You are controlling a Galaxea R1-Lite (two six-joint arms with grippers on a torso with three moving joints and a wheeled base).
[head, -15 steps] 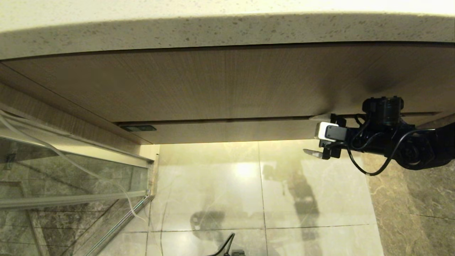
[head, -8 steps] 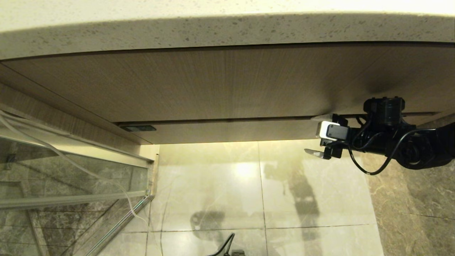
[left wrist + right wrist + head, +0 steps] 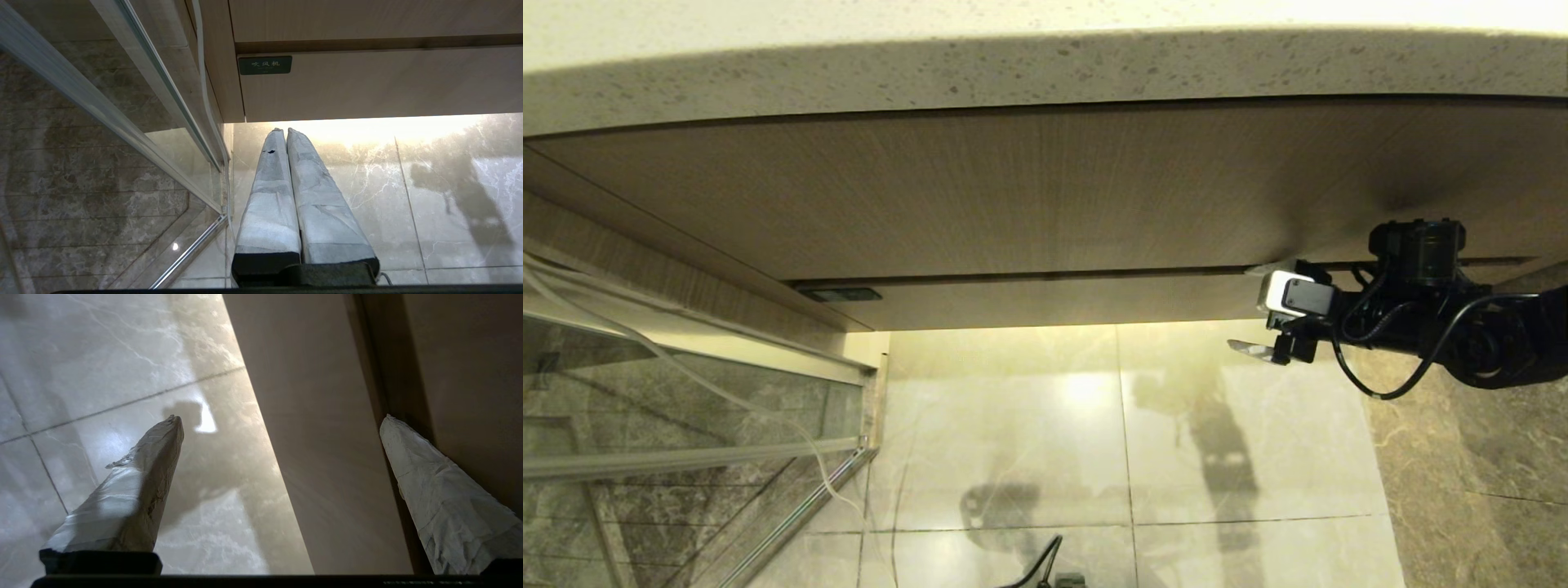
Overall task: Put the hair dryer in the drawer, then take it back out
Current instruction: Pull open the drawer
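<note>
at the right of the head frame the right gripper (image 3: 1252,309) has its fingers spread wide astride the closed drawer (image 3: 1045,300) front, and one could slip off its handle-less edge; the hair dryer is nowhere visible.

Black right arm (image 3: 1454,335), looped black cable, white block by its tool (image 3: 1252,309); pale tape wraps the fingers (image 3: 135,490).

Light-brown wood-grain drawer (image 3: 1045,300), speckled cream counter (image 3: 1045,73), glossy beige marbled floor tiles (image 3: 1045,441)
</note>
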